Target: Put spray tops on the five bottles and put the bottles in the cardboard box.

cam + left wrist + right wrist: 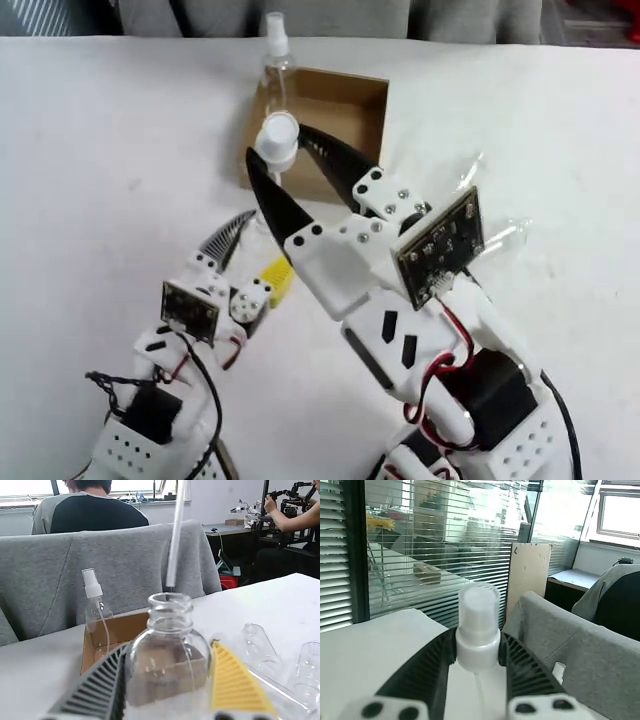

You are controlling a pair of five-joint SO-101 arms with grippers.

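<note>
Right gripper [277,150] [477,650], raised nearest the high camera: black jaws closed on the collar of a white top [278,138] [478,625], held upright. The tube [175,530] hangs straight down from the top. Its lower end is at the mouth of the bottle below; whether it has entered the neck cannot be told.

Left gripper [255,255] [167,690], low on the table [100,150]: one black and one yellow jaw clamped on the sides of a clear bottle [167,665]. The bottle is upright, with its neck open and no top fitted.

Box [345,100] [87,645]: open and just beyond both grippers.

Capped bottle [275,50] [95,605]: upright at the box's far corner with its top fitted. It is inside the box.

Loose bottles [500,235] [257,645]: clear and uncapped, lying on their sides on the table on the right arm's side, apart from the box.
</note>
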